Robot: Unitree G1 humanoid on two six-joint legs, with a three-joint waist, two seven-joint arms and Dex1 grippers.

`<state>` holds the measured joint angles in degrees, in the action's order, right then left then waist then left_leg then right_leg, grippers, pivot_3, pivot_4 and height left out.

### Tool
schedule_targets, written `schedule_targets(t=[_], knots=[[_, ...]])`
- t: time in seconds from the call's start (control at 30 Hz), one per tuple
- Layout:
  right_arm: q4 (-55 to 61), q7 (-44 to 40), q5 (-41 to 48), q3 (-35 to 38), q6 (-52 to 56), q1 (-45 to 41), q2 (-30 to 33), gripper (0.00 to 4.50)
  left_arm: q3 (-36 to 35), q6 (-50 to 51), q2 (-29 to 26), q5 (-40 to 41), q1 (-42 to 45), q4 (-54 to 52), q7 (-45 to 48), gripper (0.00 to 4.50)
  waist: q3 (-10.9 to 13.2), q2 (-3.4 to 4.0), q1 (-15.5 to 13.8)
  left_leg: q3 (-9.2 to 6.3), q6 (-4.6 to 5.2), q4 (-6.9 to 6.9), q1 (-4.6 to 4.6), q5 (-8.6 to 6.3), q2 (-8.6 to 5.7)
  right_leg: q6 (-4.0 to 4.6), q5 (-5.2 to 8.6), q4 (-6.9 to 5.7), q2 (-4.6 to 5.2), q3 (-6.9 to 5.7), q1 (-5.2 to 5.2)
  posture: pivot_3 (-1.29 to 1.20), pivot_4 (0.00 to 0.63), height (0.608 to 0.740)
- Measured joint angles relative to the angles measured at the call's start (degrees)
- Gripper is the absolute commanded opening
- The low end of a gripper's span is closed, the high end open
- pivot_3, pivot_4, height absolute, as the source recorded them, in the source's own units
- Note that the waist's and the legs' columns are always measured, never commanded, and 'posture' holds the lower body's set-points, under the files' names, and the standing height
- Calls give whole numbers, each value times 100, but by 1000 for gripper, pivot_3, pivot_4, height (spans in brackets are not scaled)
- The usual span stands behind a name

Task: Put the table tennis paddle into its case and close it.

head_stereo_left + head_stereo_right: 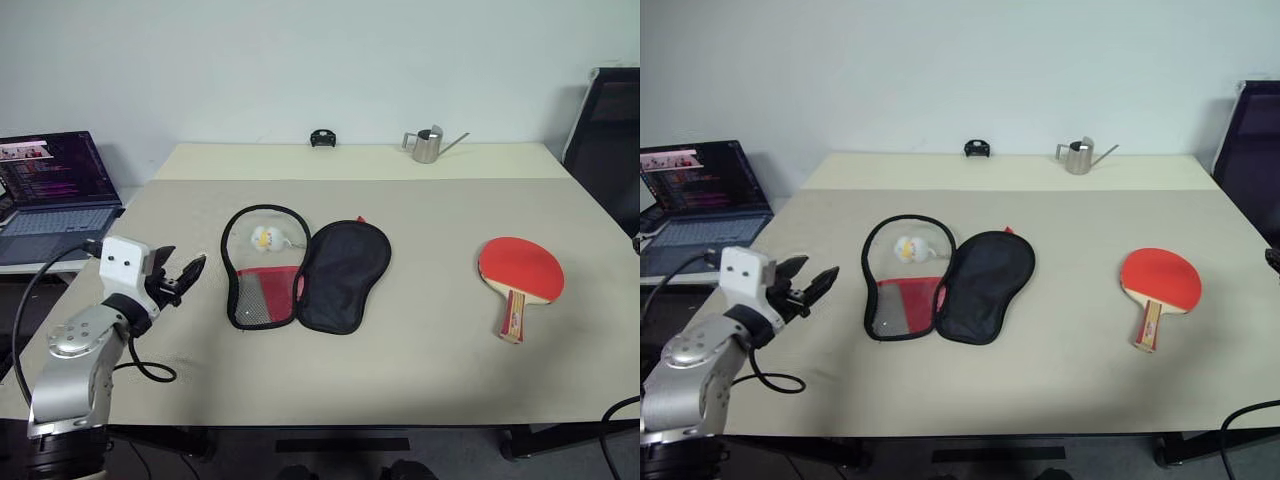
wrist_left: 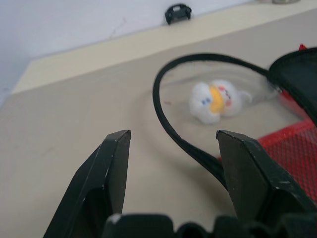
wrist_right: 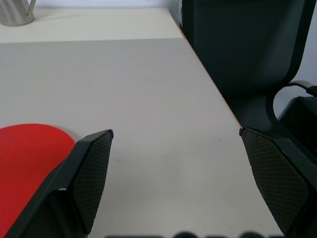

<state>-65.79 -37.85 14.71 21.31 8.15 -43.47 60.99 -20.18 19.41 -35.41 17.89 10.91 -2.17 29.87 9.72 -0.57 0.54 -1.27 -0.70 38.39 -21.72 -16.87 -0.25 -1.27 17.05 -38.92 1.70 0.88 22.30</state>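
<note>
The left tool (image 1: 188,274) hovers with its jaws parted and empty just left of the case (image 1: 300,268), which lies unzipped and spread flat mid-worktop (image 1: 420,360), its fluffy charm (image 1: 265,238) resting inside. The right tool (image 3: 176,183) is spread wide and holds nothing, with the table tennis paddle (image 1: 521,272) lying red face up well to the right of the case. The task looks barely begun: next, the right tool likely needs to grip the paddle and carry it to the case.
</note>
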Motion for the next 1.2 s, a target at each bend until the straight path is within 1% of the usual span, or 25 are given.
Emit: schedule_targets(t=[0.23, 0.67, 0.87, 1.0, 1.2], knots=[[29, -90, -17, -19, 63, -264, 0, 4466, 225, -132, 114, -57, 198, 100, -16, 3005, 0, 0, -1, 0, 0, -1, -1, 0, 0, 0, 0, 1, 0, 0, 0, 0, 150, 740], [107, -182, -22, -17, 131, -58, 34, 4466, 229, -392, 119, -73, 205, 355, 59, 3005, 0, 0, -4, 1, 0, -8, 1, 0, -1, 0, 0, 5, 1, 0, 0, 0, 150, 740], [806, -461, 15, -11, 326, 449, -15, 4466, 184, -497, 112, -70, 198, 525, 69, 3005, 0, 0, -5, 1, 0, -8, 1, 0, 0, 0, 0, 5, 1, 1, 0, 0, 150, 740], [1164, -487, 63, -1, 343, 689, -200, 4466, 139, -524, 54, -70, 193, 605, 69, 3005, 0, 0, -1, 1, 0, -8, 4, 0, 0, 0, 0, 1, 0, 1, 0, 0, 150, 740], [1711, -671, 266, 14, 383, 802, -644, 4466, -79, -519, -153, 46, 345, 581, 134, 3005, 0, 0, 0, 0, -1, -6, 3, 0, 0, -1, 0, 0, 1, 0, 0, 0, 150, 740]])
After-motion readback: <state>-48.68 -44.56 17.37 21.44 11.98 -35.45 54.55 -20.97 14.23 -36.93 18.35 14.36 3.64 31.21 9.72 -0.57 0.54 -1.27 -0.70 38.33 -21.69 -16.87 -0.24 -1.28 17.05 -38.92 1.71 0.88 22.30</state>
